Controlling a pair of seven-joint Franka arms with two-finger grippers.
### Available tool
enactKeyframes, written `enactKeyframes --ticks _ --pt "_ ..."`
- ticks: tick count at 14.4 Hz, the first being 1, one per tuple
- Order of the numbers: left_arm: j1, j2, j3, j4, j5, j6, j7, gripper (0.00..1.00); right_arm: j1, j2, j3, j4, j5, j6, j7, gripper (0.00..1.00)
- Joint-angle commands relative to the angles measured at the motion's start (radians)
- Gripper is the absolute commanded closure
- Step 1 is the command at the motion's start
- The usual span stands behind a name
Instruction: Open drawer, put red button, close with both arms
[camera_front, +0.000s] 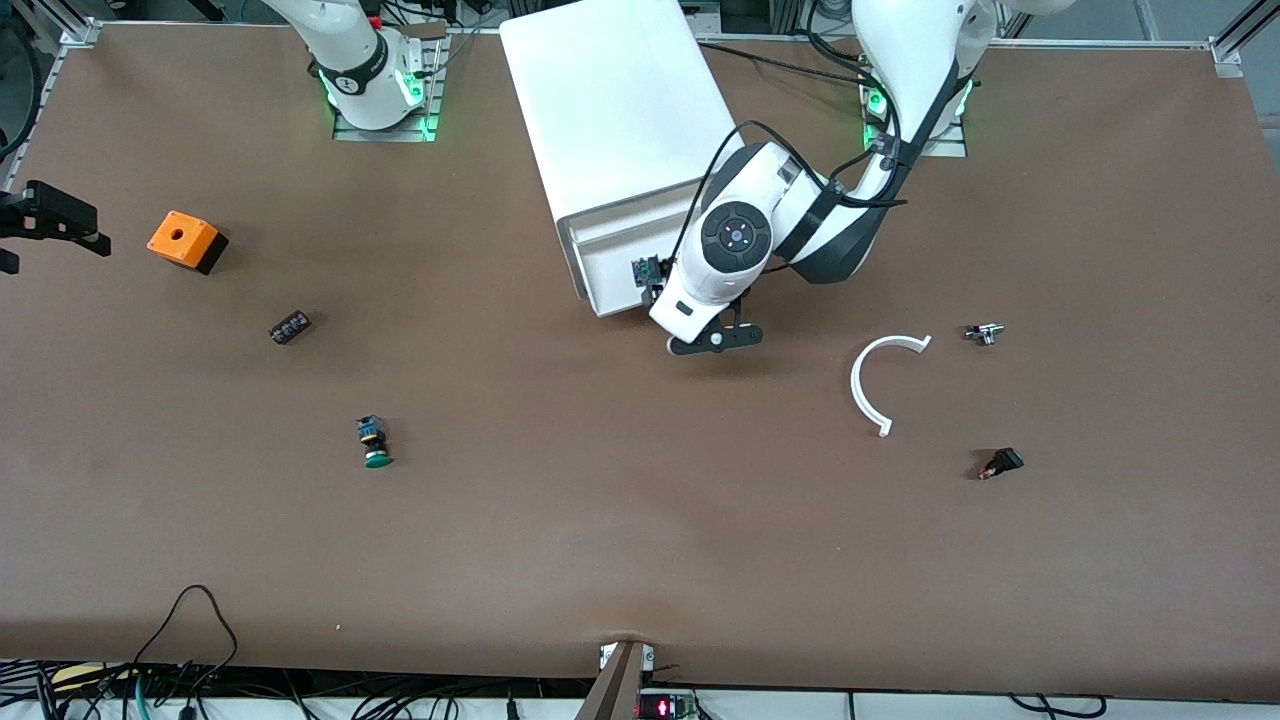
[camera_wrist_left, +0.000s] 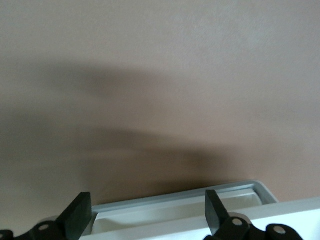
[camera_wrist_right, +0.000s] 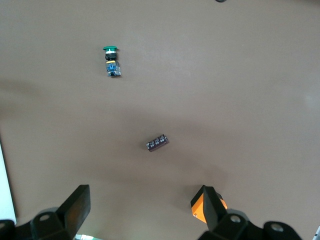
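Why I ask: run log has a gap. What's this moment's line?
drawer partly open | left gripper open at drawer front | right gripper open, waiting over table | red button in drawer

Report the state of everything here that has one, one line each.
drawer: pulled partly open, the part that shows is empty.
left hand: open, at the drawer's front edge, holding nothing.
right hand: open, over the table beside the orange box, holding nothing.
red button: in the drawer, out of sight.
green button: lying on its side on the table.
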Motion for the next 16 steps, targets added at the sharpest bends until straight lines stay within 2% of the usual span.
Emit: enactKeyframes --ticks 1,3,12,13,16 --pt "-0.018 -0.025 0.008 -0.003 -0.021 -0.067 0.028 0.0 0.005 -0.004 0.003 -0.005 -0.014 0.002 -0.009 0.0" --pt "-0.01 -0.024 -0.027 -0.005 -0.024 -0.072 0.026 0.0 0.003 -0.003 0.002 -0.005 -0.009 0.003 -0.009 0.0" --pt "-0.018 -0.013 -0.073 -0.008 -0.028 -0.116 0.022 0.0 0.008 -0.041 0.005 -0.028 -0.031 -0.047 -0.022 0.0" --pt "-0.013 -0.013 -0.082 -0.008 -0.028 -0.119 0.019 0.0 0.006 -0.035 0.005 -0.028 -0.031 -0.038 -0.023 0.0" --pt "-0.016 -0.01 -0.09 -0.008 -0.028 -0.134 0.019 0.0 0.006 -0.079 0.008 -0.14 -0.032 0.098 -0.022 0.0"
